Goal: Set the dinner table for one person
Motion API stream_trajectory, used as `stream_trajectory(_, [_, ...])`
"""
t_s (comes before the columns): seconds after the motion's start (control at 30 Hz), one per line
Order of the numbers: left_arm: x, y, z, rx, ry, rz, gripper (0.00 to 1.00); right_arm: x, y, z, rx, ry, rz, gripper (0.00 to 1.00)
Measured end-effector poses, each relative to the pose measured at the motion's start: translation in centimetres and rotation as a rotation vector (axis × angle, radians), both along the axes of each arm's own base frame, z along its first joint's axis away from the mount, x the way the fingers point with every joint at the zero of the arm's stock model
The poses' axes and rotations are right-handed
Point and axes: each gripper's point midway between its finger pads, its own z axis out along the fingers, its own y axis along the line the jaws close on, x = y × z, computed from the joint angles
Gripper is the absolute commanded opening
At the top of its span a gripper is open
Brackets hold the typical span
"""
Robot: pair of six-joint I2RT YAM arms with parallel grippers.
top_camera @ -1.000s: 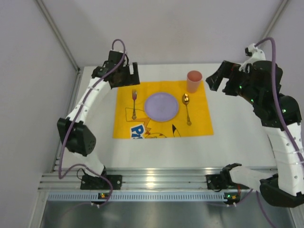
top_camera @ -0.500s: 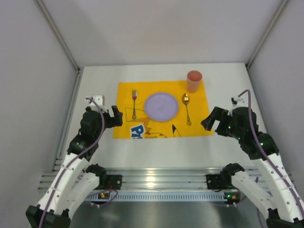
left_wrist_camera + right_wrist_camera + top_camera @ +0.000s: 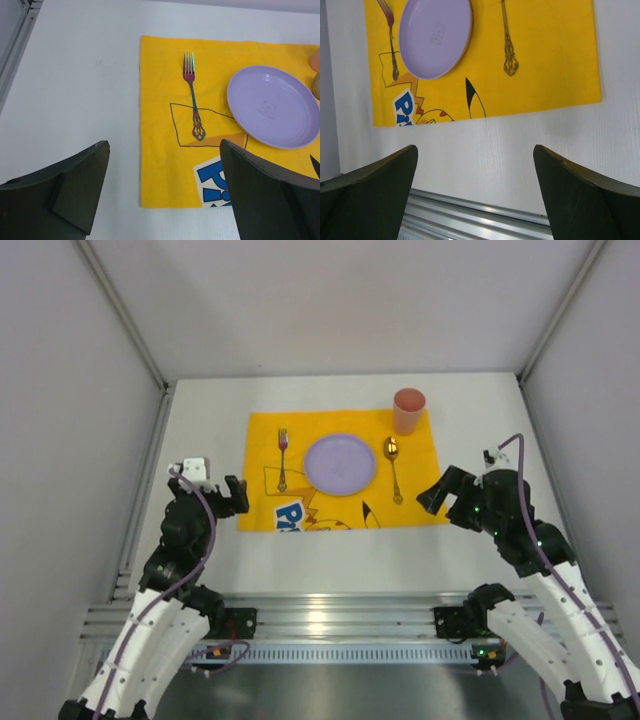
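Note:
On the white dinner table [image 3: 200, 420] lies a yellow printed mat [image 3: 340, 500]. On it sit a lilac plate [image 3: 340, 462], a fork [image 3: 283, 460] to its left, a gold spoon [image 3: 394, 468] to its right and a pink cup [image 3: 408, 410] at the far right corner. My left gripper [image 3: 235, 495] is open and empty, off the mat's near left corner. My right gripper [image 3: 438, 495] is open and empty, off the mat's near right corner. The left wrist view shows the fork [image 3: 192, 97], the plate [image 3: 273, 106] and the mat [image 3: 165, 165]. The right wrist view shows the plate [image 3: 435, 37] and the spoon [image 3: 507, 45].
Aluminium rails [image 3: 330, 618] run along the table's near edge, also in the right wrist view [image 3: 470, 215]. Grey walls stand on the left, right and far sides. White table surface lies around the mat.
Both arms have pulled back from the far side of the mat toward the near edge, lowering and folding. In the last half second they moved only slightly. The tableware has not moved.

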Motion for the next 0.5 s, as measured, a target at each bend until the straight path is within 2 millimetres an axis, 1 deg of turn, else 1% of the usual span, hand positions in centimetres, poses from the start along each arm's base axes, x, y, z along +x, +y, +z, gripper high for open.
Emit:
stream_trajectory(0.1, [0.1, 0.1, -0.5, 0.002, 0.002, 0.006, 0.97, 0.0, 0.1, 0.1, 0.006, -0.011, 0.007, 1.0])
stream_trajectory(0.2, [0.4, 0.3, -1.5, 0.009, 0.005, 0.024, 0.99, -0.2, 0.1, 0.7, 0.011, -0.042, 0.012, 1.0])
stream_trajectory(0.3, [1.0, 1.2, -2.8, 0.034, 0.002, 0.077, 0.98, -0.5, -0.1, 1.4, 0.011, -0.078, 0.016, 1.0])
stream_trajectory(0.4, [1.9, 2.4, -4.7, 0.086, 0.002, 0.142, 0.99, -0.7, -0.4, 2.0, 0.009, -0.112, 0.013, 1.0])
stream_trajectory(0.5, [3.0, 3.1, -7.4, 0.166, 0.053, 0.179, 0.99, -1.0, -0.7, 2.3, 0.006, -0.126, 0.007, 1.0])
